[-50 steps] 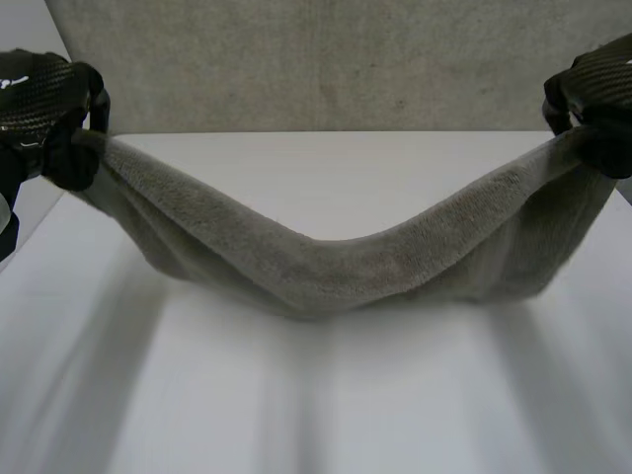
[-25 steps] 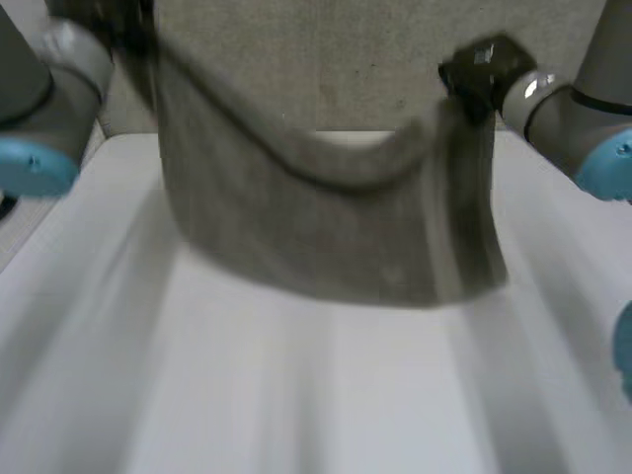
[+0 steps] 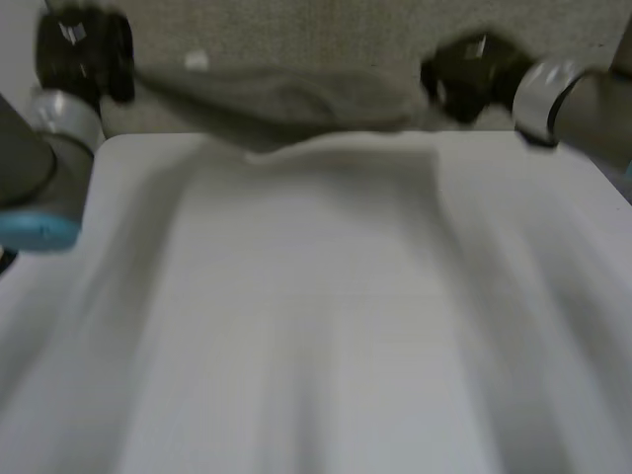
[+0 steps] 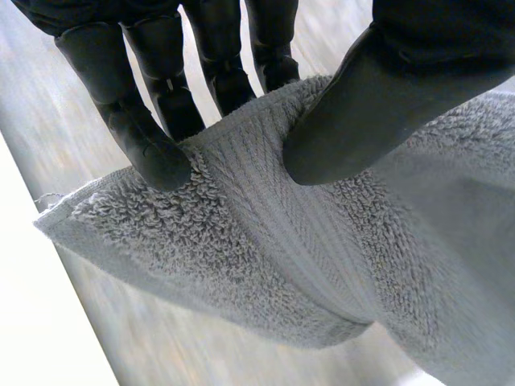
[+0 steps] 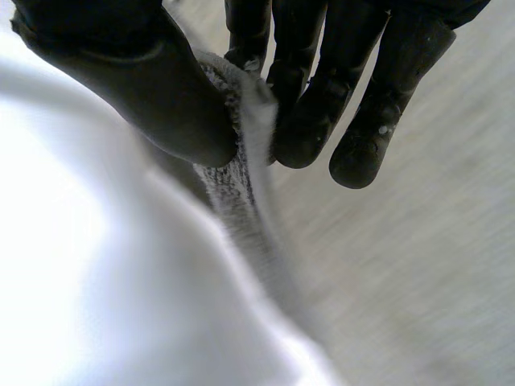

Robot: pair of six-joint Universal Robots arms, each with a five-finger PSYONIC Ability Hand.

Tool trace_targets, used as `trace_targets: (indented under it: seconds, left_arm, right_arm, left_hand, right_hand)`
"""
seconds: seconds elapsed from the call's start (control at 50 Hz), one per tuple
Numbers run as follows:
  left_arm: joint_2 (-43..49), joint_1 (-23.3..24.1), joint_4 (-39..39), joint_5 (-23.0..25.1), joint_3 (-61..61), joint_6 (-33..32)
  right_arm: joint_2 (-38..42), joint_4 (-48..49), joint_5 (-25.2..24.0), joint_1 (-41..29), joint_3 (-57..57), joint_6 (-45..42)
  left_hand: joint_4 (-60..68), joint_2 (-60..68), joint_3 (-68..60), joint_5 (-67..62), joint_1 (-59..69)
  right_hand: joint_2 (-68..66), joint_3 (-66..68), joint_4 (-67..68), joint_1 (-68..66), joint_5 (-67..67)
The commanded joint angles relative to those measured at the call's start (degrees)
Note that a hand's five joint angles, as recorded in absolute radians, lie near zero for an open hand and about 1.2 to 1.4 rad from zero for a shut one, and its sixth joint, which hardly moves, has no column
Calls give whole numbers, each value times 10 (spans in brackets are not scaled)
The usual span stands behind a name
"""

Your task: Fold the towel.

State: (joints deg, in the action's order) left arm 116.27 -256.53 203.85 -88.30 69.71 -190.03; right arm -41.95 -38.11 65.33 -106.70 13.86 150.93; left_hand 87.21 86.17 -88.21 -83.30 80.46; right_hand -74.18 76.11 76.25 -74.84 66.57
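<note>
A grey towel [image 3: 296, 94] hangs stretched between my two hands above the table's far edge. My left hand [image 3: 84, 54] is at the far left and pinches one end of it. In the left wrist view the thumb [image 4: 378, 104] presses the towel [image 4: 265, 241] near a corner against the fingers [image 4: 145, 137]. My right hand [image 3: 469, 74] is at the far right and holds the other end. The right wrist view has the thumb [image 5: 145, 88] and fingers [image 5: 310, 121] squeezing a thin fold of towel [image 5: 237, 169].
The white table [image 3: 316, 316] spreads out bare in front of the towel. A grey wall [image 3: 326, 39] stands right behind the table's far edge. Both forearms reach in from the sides.
Both hands have swung the towel away from me, from over the table's middle to its far edge. The hands moved closer together. The grips have held.
</note>
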Motion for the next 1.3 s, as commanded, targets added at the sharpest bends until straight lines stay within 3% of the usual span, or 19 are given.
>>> trace_targets:
  seconds: [0.02, 0.12, 0.18, 0.22, 0.28, 0.38, 0.4, 0.44, 0.5, 0.54, 0.56, 0.6, 0.78, 0.82, 0.98, 1.22, 1.3]
  left_arm:
    - [14, -8, 73, 23, 154, -18]
    - [5, -19, 87, 34, 232, -60]
    - [-19, -24, 87, 45, 277, -83]
    - [-84, -27, 86, 55, 322, -97]
    - [-119, -27, 83, 61, 345, -98]
    - [-290, -51, 47, 81, 438, -95]
    - [-291, -51, 47, 81, 438, -95]
    - [-364, -78, 16, 115, 474, -95]
    - [-383, -90, 6, 140, 483, -95]
    - [-384, -99, 1, 195, 485, -96]
    - [-384, -99, 1, 196, 485, -96]
    - [-347, -103, 9, 229, 471, -97]
    - [-102, -56, 25, 225, 292, -102]
    - [-16, -42, 4, 212, 204, -101]
    - [149, -27, -77, 154, 9, -101]
    - [269, -7, -108, 123, -135, -104]
    - [285, -6, -108, 98, -160, -125]
  right_arm:
    - [-4, 28, -15, 33, 211, -64]
    - [-54, 73, -14, 51, 332, -76]
    - [-125, 99, -16, 66, 409, -76]
    - [-200, 112, -23, 83, 479, -77]
    - [-233, 111, -23, 91, 509, -77]
    - [-369, 93, -25, 120, 604, -84]
    - [-370, 93, -25, 120, 604, -84]
    - [-421, 77, -30, 160, 636, -92]
    - [-431, 75, -37, 173, 647, -105]
    - [-427, 78, -56, 185, 653, -136]
    - [-427, 78, -56, 185, 653, -136]
    - [-376, 82, -62, 186, 637, -158]
    - [-193, 89, -17, 127, 457, -130]
    - [-123, 89, 17, 104, 375, -111]
    - [18, 91, 70, 67, 211, -71]
    - [163, 93, 131, 50, 23, -51]
    - [207, 93, 164, 47, -38, -51]
  left_hand:
    - [-72, -62, 82, 133, -5]
    - [-72, -62, 82, 133, -5]
    - [-72, -62, 82, 133, -5]
    - [-72, -62, 82, 133, -5]
    - [-72, -62, 82, 133, -5]
    - [-72, -62, 82, 133, -5]
    - [-72, -62, 82, 133, -5]
    - [-72, -62, 82, 133, -5]
    - [-72, -62, 82, 133, -5]
    - [-72, -62, 82, 133, -5]
    - [-72, -62, 82, 133, -5]
    - [-72, -62, 82, 133, -5]
    - [-72, -62, 82, 133, -5]
    - [-72, -62, 82, 133, -5]
    - [-72, -62, 82, 133, -5]
    - [-72, -62, 82, 133, -5]
    - [-241, -231, 251, 302, -173]
  right_hand:
    - [-58, 39, 38, -52, 34]
    - [-58, 39, 38, -52, 34]
    - [-58, 39, 38, -52, 34]
    - [-58, 39, 38, -52, 34]
    - [-58, 39, 38, -52, 34]
    - [-58, 39, 38, -52, 34]
    - [-58, 39, 38, -52, 34]
    - [-58, 39, 38, -52, 34]
    - [-58, 39, 38, -52, 34]
    - [-58, 39, 38, -52, 34]
    - [-58, 39, 38, -52, 34]
    - [-58, 39, 38, -52, 34]
    - [-58, 39, 38, -52, 34]
    - [-58, 39, 38, -52, 34]
    - [-58, 39, 38, -52, 34]
    - [-58, 39, 38, -52, 34]
    - [-58, 39, 38, -52, 34]
